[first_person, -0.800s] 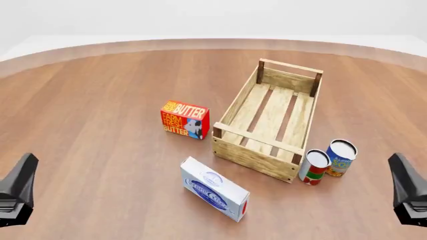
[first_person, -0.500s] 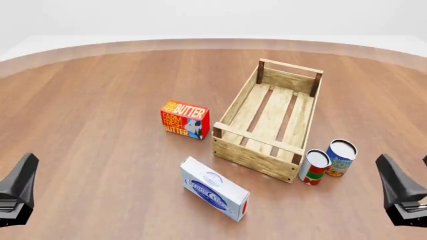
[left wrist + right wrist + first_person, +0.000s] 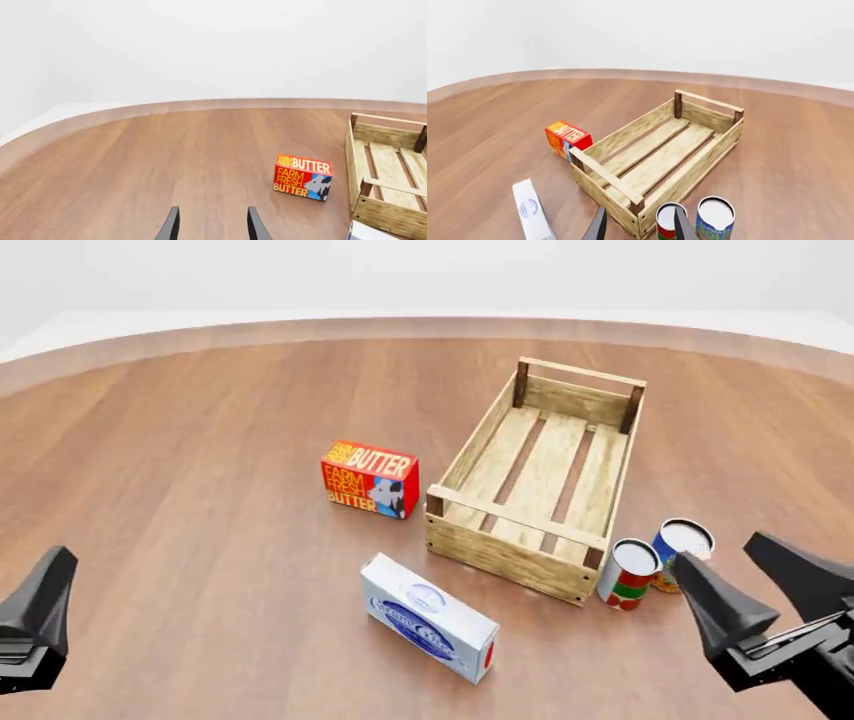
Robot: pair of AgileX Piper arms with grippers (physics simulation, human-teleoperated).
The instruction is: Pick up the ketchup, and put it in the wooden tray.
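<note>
No ketchup bottle shows in any view. The wooden tray (image 3: pixel 505 551) is a long light-wood crate right of the table's middle, with nothing inside; it also shows in the right wrist view (image 3: pixel 692 176) and at the edge of the left wrist view (image 3: pixel 389 216). My right gripper (image 3: pixel 714 549) is open and empty at the front right, just in front of two cans. In the right wrist view the right gripper (image 3: pixel 639 211) points at the crate's near end. My left gripper (image 3: pixel 213 211) is open and empty at the front left; one of its fingers (image 3: pixel 44 595) shows in the front view.
A red butter box (image 3: pixel 370 478) stands left of the crate. A white and blue box (image 3: pixel 429 629) lies in front of the crate. A red-and-green can (image 3: pixel 627 574) and a blue can (image 3: pixel 679 547) stand by the crate's near right corner.
</note>
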